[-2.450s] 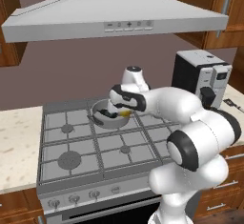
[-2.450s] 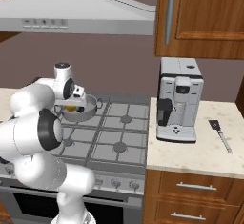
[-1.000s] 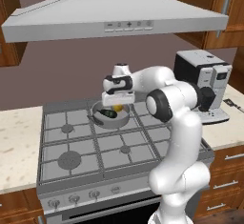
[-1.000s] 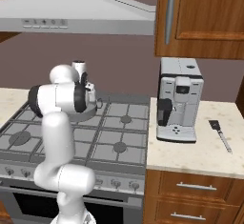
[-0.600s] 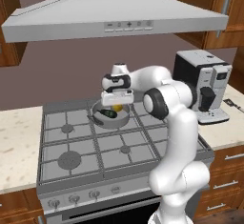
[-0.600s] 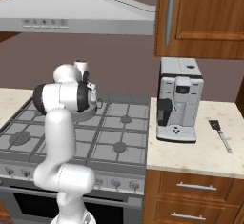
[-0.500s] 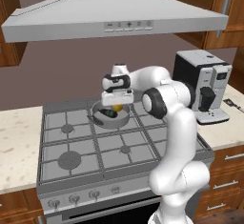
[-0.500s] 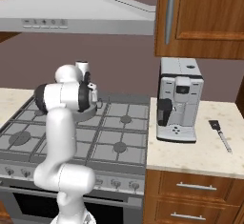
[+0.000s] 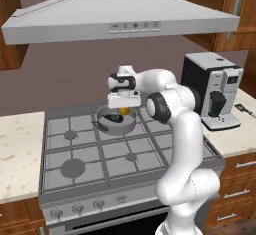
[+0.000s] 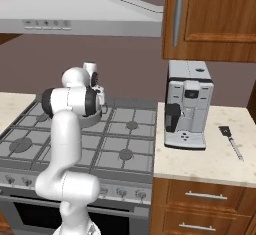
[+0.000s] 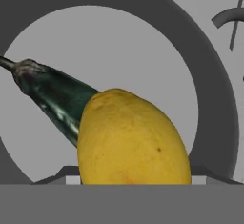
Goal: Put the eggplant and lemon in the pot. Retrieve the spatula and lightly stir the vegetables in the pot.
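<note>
Gripper [image 9: 123, 110] is hanging over the pot [image 9: 116, 122], which is sitting on the back middle burner of the stove [image 9: 120, 151]. The jaws are standing partly apart with the lemon [image 11: 131, 139] between them: in the hand view the yellow fruit is sitting right at the bottom where the fingertips would be, hiding them. In the left base view the lemon [image 9: 123, 110] is showing just under the hand, above the pot's far rim, not lying on the pot floor. So the jaws are looking closed on it, though actual pad contact is hidden.

Eggplant [image 11: 55, 94] is lying inside the pot [image 11: 217, 99], on the grey floor, stem end pointing toward the left in the hand view, its dark body running behind and under the lemon. In the left base view the eggplant [image 9: 114, 118] is showing as a dark shape in the pot's middle.

Spatula [image 10: 230, 140] is lying flat on the counter [image 10: 210, 164] to the right of the coffee machine [image 10: 188, 104], black blade toward the wall, handle pointing toward the front edge, well apart from the pot. In the right base view the arm is blocking most of the pot [image 10: 95, 119].

Range hood [image 9: 122, 19] is hanging above the stove.
</note>
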You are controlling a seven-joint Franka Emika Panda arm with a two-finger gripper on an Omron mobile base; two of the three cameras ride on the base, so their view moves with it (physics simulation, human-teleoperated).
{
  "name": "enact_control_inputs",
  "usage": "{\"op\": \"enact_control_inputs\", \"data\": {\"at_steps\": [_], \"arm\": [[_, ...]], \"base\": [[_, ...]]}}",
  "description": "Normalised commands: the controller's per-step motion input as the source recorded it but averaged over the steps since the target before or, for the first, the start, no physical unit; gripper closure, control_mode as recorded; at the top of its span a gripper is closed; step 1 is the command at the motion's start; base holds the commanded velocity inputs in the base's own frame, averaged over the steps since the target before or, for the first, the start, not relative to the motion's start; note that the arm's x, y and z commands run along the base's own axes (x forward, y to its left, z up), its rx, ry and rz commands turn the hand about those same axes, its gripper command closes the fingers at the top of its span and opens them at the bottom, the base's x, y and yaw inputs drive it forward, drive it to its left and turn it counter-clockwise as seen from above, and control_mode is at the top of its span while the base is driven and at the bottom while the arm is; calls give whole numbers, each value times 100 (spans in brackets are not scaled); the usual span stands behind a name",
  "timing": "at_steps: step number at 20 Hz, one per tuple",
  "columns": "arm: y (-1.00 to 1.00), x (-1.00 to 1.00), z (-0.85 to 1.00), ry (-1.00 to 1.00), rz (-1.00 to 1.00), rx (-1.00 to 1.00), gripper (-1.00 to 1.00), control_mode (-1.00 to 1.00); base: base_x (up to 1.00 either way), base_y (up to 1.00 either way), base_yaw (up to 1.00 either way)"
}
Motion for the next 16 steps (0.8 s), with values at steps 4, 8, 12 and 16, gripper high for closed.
{"op": "enact_control_inputs", "data": {"at_steps": [4, 8, 12, 16], "arm": [[0, -3, 0, 0, 0, 0, 100, -100], [0, 0, 0, 0, 0, 0, -100, -100], [0, 0, 0, 0, 0, 0, -100, -100], [0, 0, 0, 1, 0, 0, -100, -100]], "base": [[0, 0, 0], [0, 0, 0], [0, 0, 0], [0, 0, 0]]}}
